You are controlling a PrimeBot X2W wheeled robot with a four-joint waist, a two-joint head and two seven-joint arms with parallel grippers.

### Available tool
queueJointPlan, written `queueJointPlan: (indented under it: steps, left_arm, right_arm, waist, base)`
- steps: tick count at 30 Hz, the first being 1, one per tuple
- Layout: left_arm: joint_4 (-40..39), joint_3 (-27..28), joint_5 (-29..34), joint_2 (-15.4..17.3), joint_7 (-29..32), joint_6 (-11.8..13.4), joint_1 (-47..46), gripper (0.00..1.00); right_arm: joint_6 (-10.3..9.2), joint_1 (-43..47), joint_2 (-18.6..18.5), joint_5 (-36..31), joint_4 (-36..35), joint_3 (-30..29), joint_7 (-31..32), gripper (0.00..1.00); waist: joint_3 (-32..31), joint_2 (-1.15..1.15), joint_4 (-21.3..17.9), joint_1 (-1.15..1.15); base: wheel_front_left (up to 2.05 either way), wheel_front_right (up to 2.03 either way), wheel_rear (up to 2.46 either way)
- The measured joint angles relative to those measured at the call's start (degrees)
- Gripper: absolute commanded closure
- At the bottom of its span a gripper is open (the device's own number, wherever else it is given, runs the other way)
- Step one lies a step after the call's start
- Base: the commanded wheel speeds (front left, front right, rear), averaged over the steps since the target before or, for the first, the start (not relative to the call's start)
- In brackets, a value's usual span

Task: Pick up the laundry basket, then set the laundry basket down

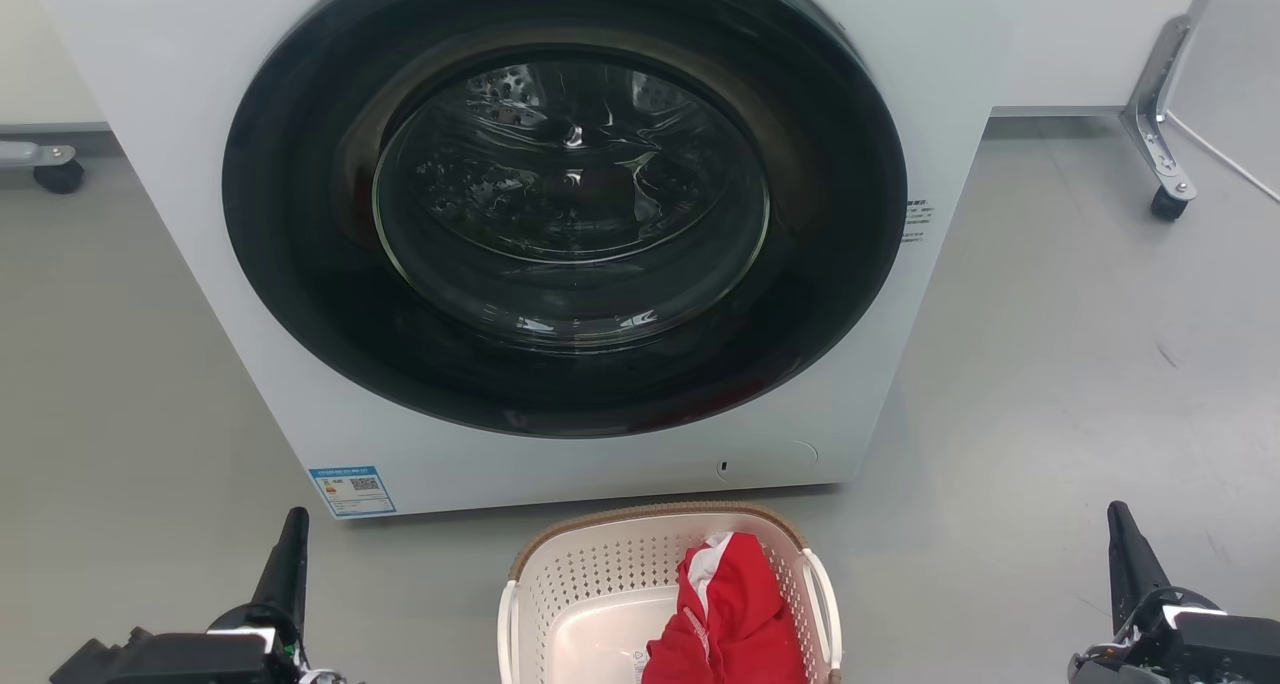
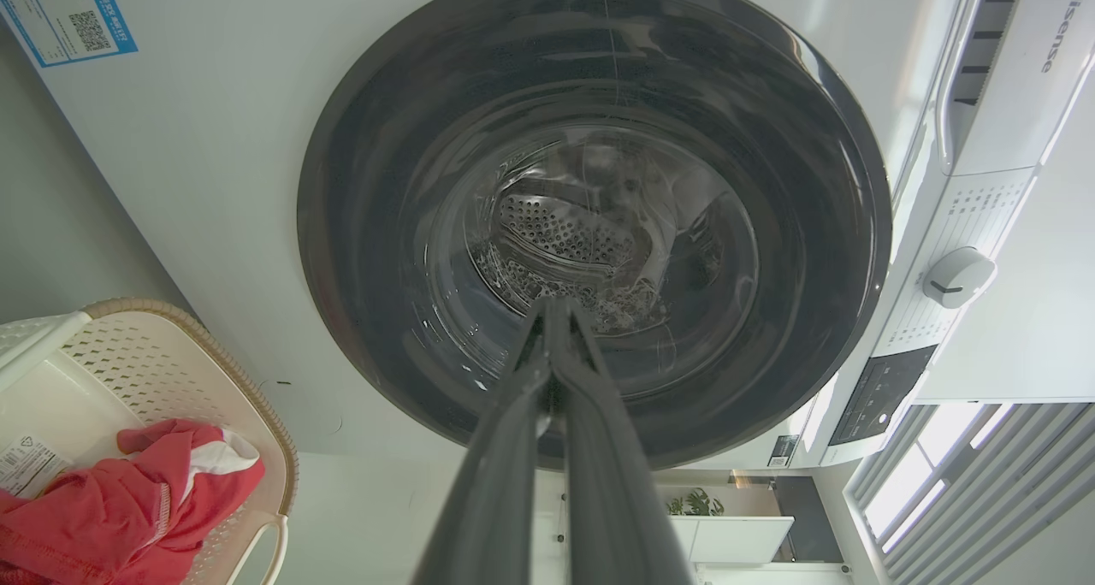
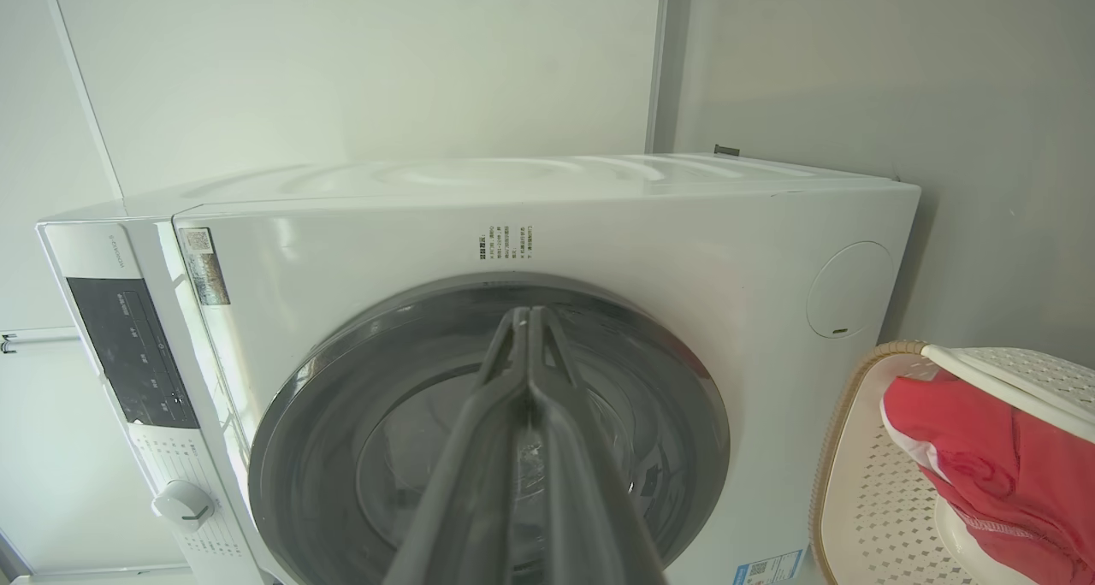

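**Cream plastic laundry basket on the floor, both claws clenched and away from it**

Cream-white and perforated, the laundry basket (image 1: 600, 569) stands upright on the grey floor (image 1: 1050, 364), just before the washing machine (image 1: 565, 224), whose round glass door is closed. A red garment with a white part (image 1: 730, 614) lies inside, toward the basket's right side. The two white handles (image 1: 825, 594) are free; nothing touches them.

The left claw (image 1: 297, 519) is at the lower left and the right claw (image 1: 1120, 514) at the lower right, each well apart from the basket and pointing toward the machine. In both wrist views the two fingers are pressed together with nothing between them.

By my judgement this scene fits two stages equally: the basket waiting to be lifted, or the basket put down again with the claws drawn away. The pictures do not decide between them, so I cannot name the next move. Any grasp would call for opened fingers at both handles, because the load sits to one side.
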Motion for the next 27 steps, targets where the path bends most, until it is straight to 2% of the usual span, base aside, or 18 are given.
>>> queueJointPlan:
  steps: [27]
  left_arm:
    - [0.02, 0.00, 0.00, -0.01, 0.00, 0.00, 0.00, 1.00]
  right_arm:
    - [0.00, 0.00, 0.00, 0.00, 0.00, 0.01, 0.00, 1.00]
  waist:
    - [0.00, 0.00, 0.00, 0.00]
  base:
    - [0.00, 0.00, 0.00]
